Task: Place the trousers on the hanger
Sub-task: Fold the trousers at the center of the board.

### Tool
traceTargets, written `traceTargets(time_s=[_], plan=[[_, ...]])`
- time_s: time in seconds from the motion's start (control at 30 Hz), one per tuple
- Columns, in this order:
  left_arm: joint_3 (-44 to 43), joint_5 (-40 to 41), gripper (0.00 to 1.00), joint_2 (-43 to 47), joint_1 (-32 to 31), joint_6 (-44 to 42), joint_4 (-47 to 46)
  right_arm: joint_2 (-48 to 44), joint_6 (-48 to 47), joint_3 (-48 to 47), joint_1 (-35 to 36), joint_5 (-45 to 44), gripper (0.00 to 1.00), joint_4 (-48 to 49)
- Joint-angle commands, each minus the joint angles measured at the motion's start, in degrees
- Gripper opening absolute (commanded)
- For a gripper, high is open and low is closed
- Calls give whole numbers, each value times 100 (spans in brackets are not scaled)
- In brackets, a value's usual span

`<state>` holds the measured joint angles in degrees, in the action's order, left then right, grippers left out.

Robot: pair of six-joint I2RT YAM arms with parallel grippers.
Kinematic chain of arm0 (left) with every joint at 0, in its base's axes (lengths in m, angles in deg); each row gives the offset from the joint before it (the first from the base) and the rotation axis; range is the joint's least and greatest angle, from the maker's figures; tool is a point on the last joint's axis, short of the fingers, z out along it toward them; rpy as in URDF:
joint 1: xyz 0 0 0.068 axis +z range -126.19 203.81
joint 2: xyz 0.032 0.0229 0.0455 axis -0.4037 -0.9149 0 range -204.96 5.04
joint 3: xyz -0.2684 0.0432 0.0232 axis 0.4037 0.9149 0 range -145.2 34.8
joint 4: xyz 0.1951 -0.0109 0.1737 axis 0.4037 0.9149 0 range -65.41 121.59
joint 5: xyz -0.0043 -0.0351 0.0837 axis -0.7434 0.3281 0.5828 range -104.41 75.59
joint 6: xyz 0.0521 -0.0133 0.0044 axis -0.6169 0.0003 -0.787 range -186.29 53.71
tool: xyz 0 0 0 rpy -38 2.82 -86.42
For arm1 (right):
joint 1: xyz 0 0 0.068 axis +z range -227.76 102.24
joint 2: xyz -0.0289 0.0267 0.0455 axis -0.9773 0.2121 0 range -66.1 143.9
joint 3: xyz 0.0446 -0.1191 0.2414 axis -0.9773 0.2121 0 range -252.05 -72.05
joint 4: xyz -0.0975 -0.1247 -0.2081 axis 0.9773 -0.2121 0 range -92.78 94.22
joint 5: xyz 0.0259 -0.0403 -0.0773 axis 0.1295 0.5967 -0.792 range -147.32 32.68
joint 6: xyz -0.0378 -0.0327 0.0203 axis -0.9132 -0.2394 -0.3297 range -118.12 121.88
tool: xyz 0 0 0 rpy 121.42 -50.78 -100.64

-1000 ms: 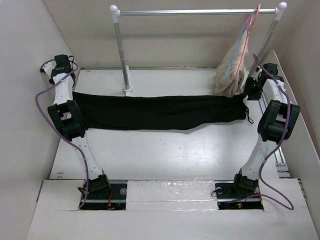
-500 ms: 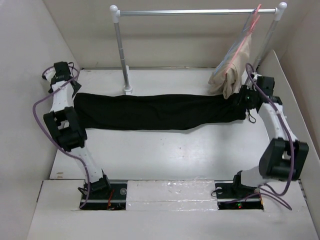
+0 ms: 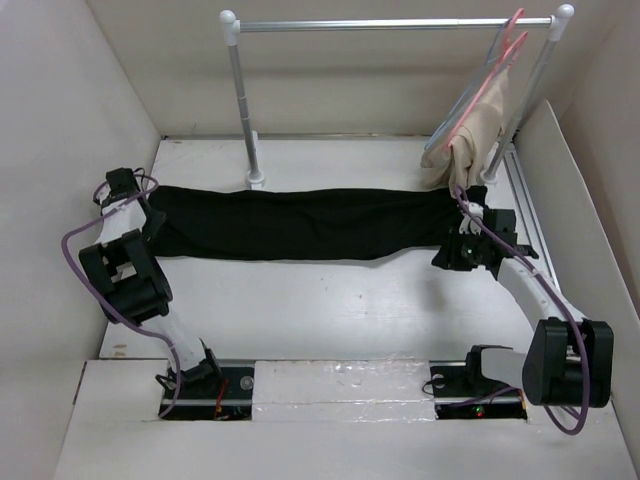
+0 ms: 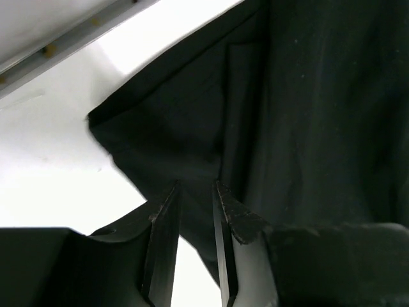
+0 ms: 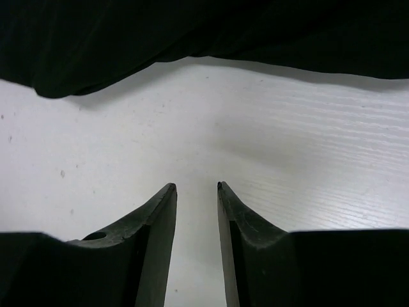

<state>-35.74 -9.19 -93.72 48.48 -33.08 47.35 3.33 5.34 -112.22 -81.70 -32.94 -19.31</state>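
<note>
The black trousers (image 3: 310,222) lie flat across the table, stretched left to right. My left gripper (image 3: 148,213) is at their left end; in the left wrist view it (image 4: 196,185) is open a little, tips over the trousers' (image 4: 300,115) edge with dark fabric showing under the gap. My right gripper (image 3: 448,252) is by the near edge of their right end; in the right wrist view it (image 5: 196,185) is open and empty over bare table, the trousers' (image 5: 192,29) edge ahead. The thin light-blue hanger (image 3: 462,97) hangs tilted from the right end of the rail.
A metal clothes rail (image 3: 390,24) stands at the back on two posts, the left post (image 3: 245,110) just behind the trousers. A pink hanger (image 3: 497,68) with a beige cloth (image 3: 480,140) hangs beside the blue one. Walls close both sides.
My right gripper has come away from the hanging beige cloth to the near side of the trousers' right end. My left gripper moved nearer along the left end. The hangers swung.
</note>
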Motion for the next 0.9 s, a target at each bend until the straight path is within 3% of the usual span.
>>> traceTargets(time_s=[0.0,0.27,0.6,0.87], plan=[[-363,-47,22,-388,-23,-43,-105,-210,-476,79,104,269,38,288],[-829,-134,18,-916,-23,54,-299,-281,-742,131,341,304,38,120],[-1391,-56,21,-1470,-23,89,-211,-333,-715,70,499,278,38,-29],[-1541,-3,13,-1690,-23,177,-106,-421,-724,-194,500,164,38,-214]])
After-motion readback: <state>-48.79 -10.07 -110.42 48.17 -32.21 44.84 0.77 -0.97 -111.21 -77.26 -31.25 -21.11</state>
